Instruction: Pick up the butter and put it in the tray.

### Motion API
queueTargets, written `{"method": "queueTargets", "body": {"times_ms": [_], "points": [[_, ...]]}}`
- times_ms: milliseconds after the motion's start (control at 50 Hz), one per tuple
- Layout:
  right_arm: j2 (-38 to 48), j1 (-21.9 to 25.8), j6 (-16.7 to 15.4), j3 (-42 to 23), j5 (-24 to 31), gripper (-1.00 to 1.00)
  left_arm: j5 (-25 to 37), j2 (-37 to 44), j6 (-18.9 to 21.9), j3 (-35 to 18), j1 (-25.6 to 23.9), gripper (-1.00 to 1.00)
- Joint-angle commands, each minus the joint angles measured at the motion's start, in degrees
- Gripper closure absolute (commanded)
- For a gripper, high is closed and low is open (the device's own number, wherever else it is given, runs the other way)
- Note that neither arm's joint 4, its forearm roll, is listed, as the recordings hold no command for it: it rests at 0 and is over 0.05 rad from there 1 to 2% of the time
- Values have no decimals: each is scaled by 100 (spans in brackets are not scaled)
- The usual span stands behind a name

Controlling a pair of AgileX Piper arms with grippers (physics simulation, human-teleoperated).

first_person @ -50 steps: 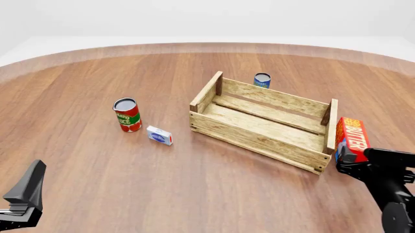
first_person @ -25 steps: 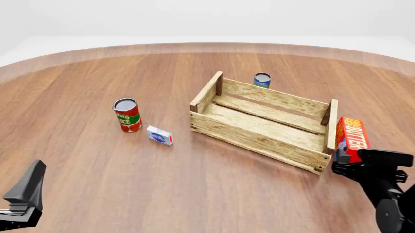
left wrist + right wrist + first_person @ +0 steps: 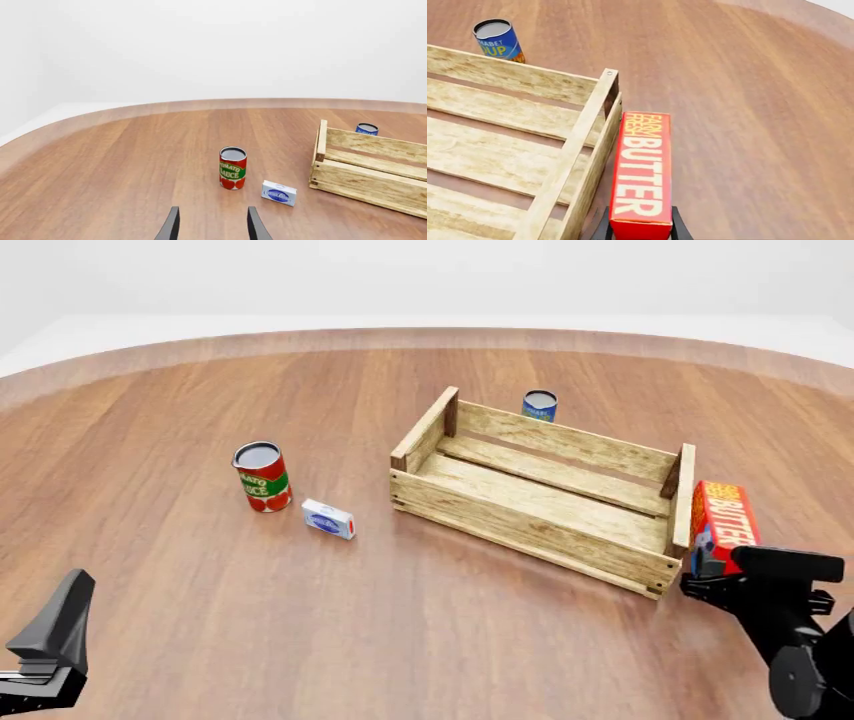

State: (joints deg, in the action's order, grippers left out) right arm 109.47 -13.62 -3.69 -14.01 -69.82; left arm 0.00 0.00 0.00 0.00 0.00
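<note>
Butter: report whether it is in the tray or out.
Out. The butter stands on the table beside the tray, outside its end wall, between the right gripper fingers.

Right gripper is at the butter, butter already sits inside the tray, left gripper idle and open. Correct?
Not quite. The butter is outside the tray, on the table against its end wall; the right wrist view shows this, and the front view agrees. The right gripper is at the butter, fingers on either side, and the left gripper is idle and open.

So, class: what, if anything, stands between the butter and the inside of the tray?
Only the tray's own end wall: the butter, between the right gripper's fingers, stands just outside it and must clear its top. Nothing lies inside.
</note>
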Motion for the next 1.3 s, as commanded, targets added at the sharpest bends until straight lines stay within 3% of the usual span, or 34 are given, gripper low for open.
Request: {"method": "queueTargets", "body": {"times_ms": [20,300,580,940,1120,1300], "points": [[-53,-18,39,23,2,100,0,0,0,0,0,-100],[-342,-47,58,141,2,100,0,0,0,0,0,-100],[-1317,-96,84,481,313,100,0,0,0,0,0,-100],[-3261,-163,19,840,1529,100,0,0,0,0,0,-100],[-4321,-149,-2,862,2400,100,0,0,0,0,0,-100],[-4972,-134,27,861,2939,100,0,0,0,0,0,-100]]}}
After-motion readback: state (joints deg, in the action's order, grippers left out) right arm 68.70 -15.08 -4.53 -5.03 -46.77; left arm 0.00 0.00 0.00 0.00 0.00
